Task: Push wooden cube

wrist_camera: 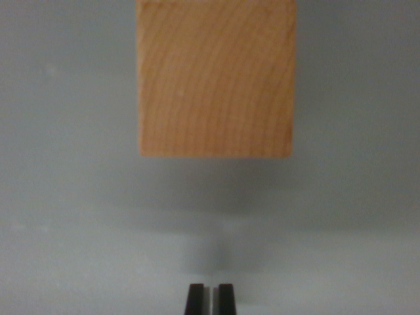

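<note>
A light wooden cube (215,77) with curved grain lines fills the top middle of the wrist view and runs off the top edge. It rests on a plain grey surface (72,197). My gripper (210,292) shows at the bottom middle as two black fingertips (195,298) standing almost together, with only a thin slit between them and nothing held. The tips are well below the cube in the picture, with a band of bare grey surface and a soft shadow between them.
Plain grey surface lies to the wrist view's left and right of the cube. No other objects or edges show.
</note>
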{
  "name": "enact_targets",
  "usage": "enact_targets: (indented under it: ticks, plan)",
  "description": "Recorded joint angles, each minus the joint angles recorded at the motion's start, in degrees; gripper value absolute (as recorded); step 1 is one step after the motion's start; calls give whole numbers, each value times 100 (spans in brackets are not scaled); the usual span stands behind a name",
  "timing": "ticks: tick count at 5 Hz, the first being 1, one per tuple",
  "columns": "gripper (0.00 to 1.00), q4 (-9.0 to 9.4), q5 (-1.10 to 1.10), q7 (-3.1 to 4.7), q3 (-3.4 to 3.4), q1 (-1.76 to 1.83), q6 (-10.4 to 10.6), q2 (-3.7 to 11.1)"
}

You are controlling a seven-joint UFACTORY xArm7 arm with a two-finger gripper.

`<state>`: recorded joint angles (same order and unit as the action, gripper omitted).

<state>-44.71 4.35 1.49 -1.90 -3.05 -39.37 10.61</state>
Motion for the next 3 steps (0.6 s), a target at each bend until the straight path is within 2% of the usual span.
enact_targets:
  ticks: [1,2,3]
  plan:
    - [100,0,0,0,0,0,0,0]
    - [100,-132,-5,1,3,2,-47,85]
    - [100,-132,-5,1,3,2,-47,85]
